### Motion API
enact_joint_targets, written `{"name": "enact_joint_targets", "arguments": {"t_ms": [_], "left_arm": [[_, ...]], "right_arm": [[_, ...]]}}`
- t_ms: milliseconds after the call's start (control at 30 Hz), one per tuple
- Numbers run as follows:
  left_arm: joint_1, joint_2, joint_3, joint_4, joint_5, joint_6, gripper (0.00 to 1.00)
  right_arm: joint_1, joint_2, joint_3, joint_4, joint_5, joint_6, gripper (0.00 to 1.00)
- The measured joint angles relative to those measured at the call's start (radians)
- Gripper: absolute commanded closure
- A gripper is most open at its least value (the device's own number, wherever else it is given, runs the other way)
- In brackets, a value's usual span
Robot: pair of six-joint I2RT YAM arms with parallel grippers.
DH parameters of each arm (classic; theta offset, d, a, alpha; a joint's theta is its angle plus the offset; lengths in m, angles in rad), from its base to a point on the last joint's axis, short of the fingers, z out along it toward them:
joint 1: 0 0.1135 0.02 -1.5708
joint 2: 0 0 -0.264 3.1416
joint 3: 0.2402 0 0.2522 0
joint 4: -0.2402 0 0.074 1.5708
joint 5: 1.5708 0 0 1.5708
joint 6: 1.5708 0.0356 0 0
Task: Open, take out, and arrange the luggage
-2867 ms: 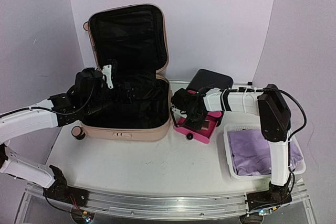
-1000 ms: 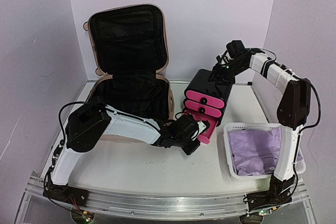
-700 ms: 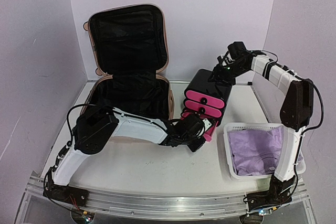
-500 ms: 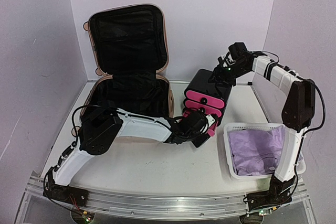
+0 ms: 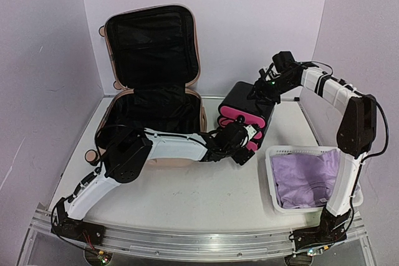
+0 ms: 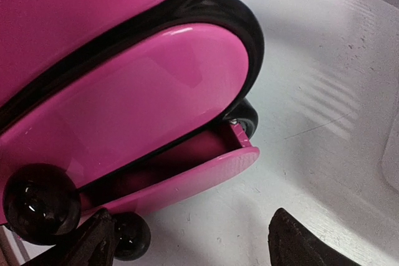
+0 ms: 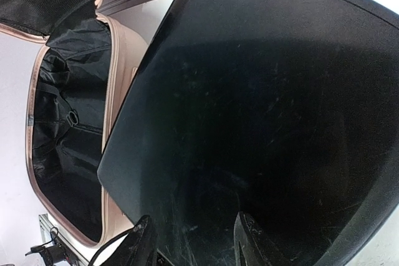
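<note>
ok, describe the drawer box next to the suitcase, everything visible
The drawer box is glossy plastic: black shell with a scuffed top, pink drawer fronts, round black knobs. It stands on the table between the suitcase and the basket. Its bottom drawer is slightly open. The left gripper is open at its lower front, gripping nothing; the right gripper is over its top.

Glossy pink plastic drawer box (image 6: 124, 110) (scuffed black top); cloth-lined luggage (image 5: 151, 82).

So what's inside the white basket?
A crumpled purple cloth fills the white basket. Anything beneath it is hidden, and the right arm covers part.
</note>
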Motion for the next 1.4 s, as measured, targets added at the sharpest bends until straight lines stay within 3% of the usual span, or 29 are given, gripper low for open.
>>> {"name": "enact_joint_targets", "arguments": {"t_ms": [267, 567, 867, 967, 1133, 1300, 1400], "left_arm": [[0.021, 0.006, 0.024, -0.011, 0.129, -0.014, 0.02], [0.100, 0.051, 0.087, -0.026, 0.421, -0.097, 0.00], [0.102, 0.055, 0.089, -0.017, 0.418, -0.129, 0.03], [0.099, 0.008, -0.008, 0.016, 0.420, -0.135, 0.04], [0.098, -0.164, -0.274, 0.017, 0.476, -0.185, 0.05], [0.095, -0.447, -0.551, 0.004, 0.582, -0.214, 0.04], [0.090, -0.679, -0.686, 0.004, 0.602, -0.205, 0.03]], "right_arm": [[0.000, -0.006, -0.009, -0.001, -0.025, 0.018, 0.56], [0.003, -0.042, -0.054, -0.002, -0.046, 0.044, 0.57], [0.009, -0.060, -0.077, 0.006, -0.053, 0.074, 0.55], [0.009, -0.064, -0.078, 0.002, -0.044, 0.074, 0.50], [0.008, -0.094, -0.078, -0.044, 0.002, 0.050, 0.28], [-0.016, -0.182, -0.096, -0.101, 0.064, -0.006, 0.05], [-0.029, -0.316, -0.179, -0.127, 0.149, -0.072, 0.02]]}}
